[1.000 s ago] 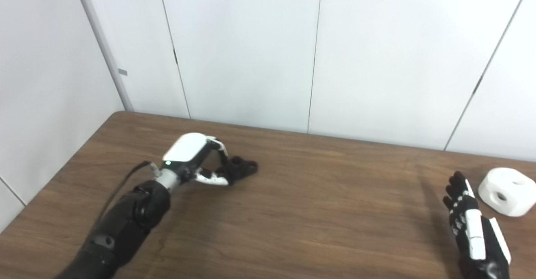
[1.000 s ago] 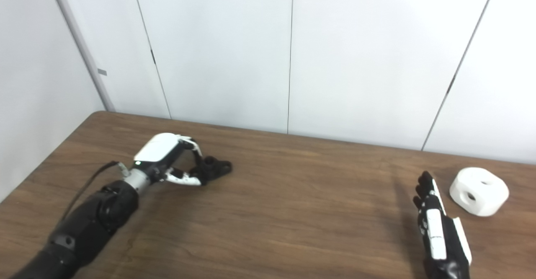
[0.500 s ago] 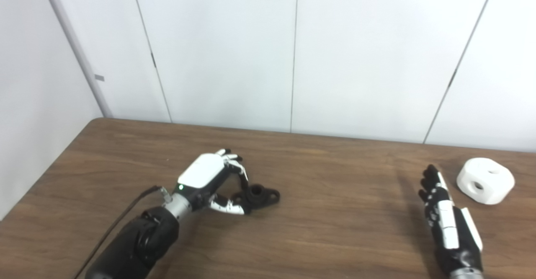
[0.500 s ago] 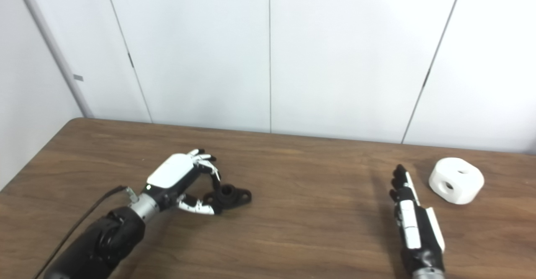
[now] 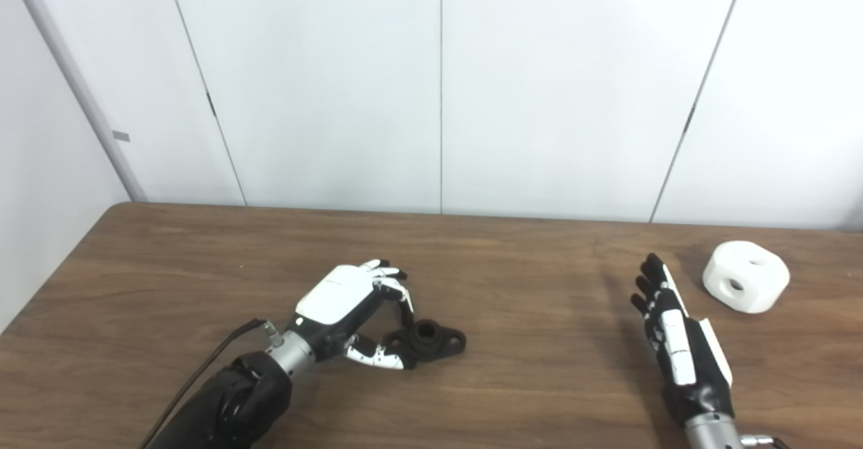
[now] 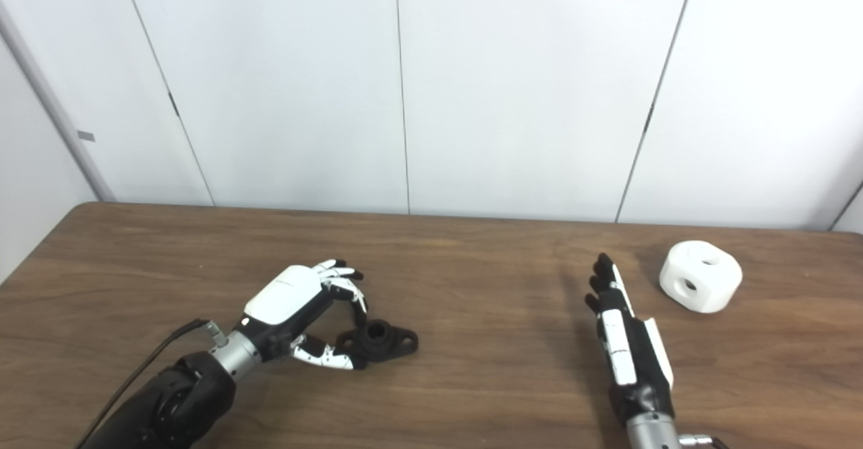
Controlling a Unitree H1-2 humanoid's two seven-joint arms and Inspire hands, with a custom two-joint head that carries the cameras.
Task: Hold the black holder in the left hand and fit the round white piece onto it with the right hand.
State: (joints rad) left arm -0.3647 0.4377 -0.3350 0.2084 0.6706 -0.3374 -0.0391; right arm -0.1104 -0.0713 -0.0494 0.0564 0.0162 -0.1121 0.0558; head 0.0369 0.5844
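Note:
The black holder (image 5: 431, 341) lies on the brown table (image 5: 526, 280), left of the middle. My left hand (image 5: 354, 307) is shut on its left end, with the fingers arched over it and the thumb against it from the near side. The round white piece (image 5: 745, 277), with holes in its top and side, sits at the far right of the table. My right hand (image 5: 677, 341) is open and flat, fingers stretched out, a short way left of the white piece and not touching it.
White wall panels (image 5: 438, 85) rise straight behind the table's far edge. The table's left edge runs diagonally at the lower left. A black cable (image 5: 202, 381) trails along my left forearm.
The camera has swung, shifting the whole picture. Against the table's corner, my left hand and the black holder have moved right and nearer. The right hand stays open beside the white piece.

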